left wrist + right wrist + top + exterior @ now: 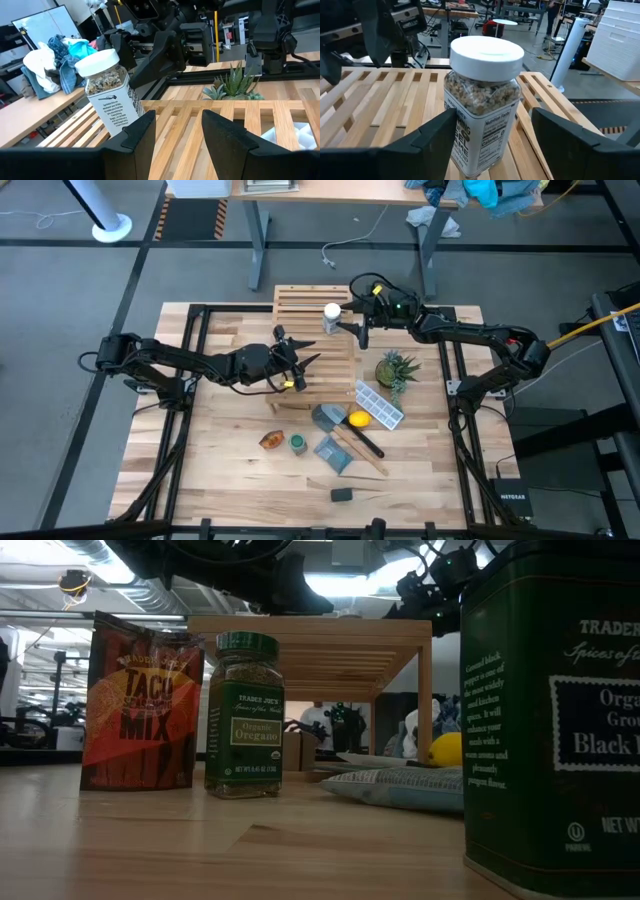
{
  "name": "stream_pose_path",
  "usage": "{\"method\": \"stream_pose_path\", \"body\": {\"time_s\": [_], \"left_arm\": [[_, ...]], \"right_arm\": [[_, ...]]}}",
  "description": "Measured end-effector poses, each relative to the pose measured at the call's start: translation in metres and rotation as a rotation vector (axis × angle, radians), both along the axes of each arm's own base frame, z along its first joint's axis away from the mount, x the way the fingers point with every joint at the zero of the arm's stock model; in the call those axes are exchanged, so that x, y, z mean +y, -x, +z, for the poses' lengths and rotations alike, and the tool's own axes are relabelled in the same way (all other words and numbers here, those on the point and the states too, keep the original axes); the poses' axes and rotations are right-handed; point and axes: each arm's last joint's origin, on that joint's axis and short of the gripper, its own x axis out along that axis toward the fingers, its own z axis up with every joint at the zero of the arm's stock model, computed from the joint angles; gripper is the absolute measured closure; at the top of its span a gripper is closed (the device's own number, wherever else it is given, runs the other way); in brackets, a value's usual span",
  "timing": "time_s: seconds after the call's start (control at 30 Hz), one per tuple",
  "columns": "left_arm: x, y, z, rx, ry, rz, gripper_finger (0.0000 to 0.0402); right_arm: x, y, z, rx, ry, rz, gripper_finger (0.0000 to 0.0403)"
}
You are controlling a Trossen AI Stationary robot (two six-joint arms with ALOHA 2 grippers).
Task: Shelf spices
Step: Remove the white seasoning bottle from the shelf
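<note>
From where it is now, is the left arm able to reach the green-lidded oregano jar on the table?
Probably yes. The left gripper is open and holds nothing, hovering over the middle of the shelf. The oregano jar stands upright on the tabletop nearer the front, beside the taco mix packet, and nothing stands between gripper and jar.

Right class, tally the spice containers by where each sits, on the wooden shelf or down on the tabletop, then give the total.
On the shelf: 1, the white-capped bottle.
On the tabletop: 3, the green-lidded jar, orange packet, black box.
Total: 4
</note>
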Motion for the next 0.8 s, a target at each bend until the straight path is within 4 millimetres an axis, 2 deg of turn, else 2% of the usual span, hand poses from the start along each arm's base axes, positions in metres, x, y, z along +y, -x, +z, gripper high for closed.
{"method": "stream_pose_path", "body": {"time_s": [0.27,0.53,0.63,0.8], "left_arm": [[0.000,0.000,0.000,0.028,-0.045,-0.005,0.0247],[0.000,0.000,0.000,0.037,-0.062,-0.006,0.0247],[0.000,0.000,0.000,0.037,-0.062,-0.006,0.0247],[0.000,0.000,0.000,0.037,-0.062,-0.006,0.0247]], "right_arm": [[0.006,-0.005,-0.001,0.011,0.005,-0.032,0.0139],[0.022,-0.016,0.000,0.038,0.078,-0.236,0.0139],[0.024,-0.017,0.000,0.044,0.102,-0.223,0.0139],[0.025,-0.017,0.000,0.034,0.123,-0.097,0.0139]]}}
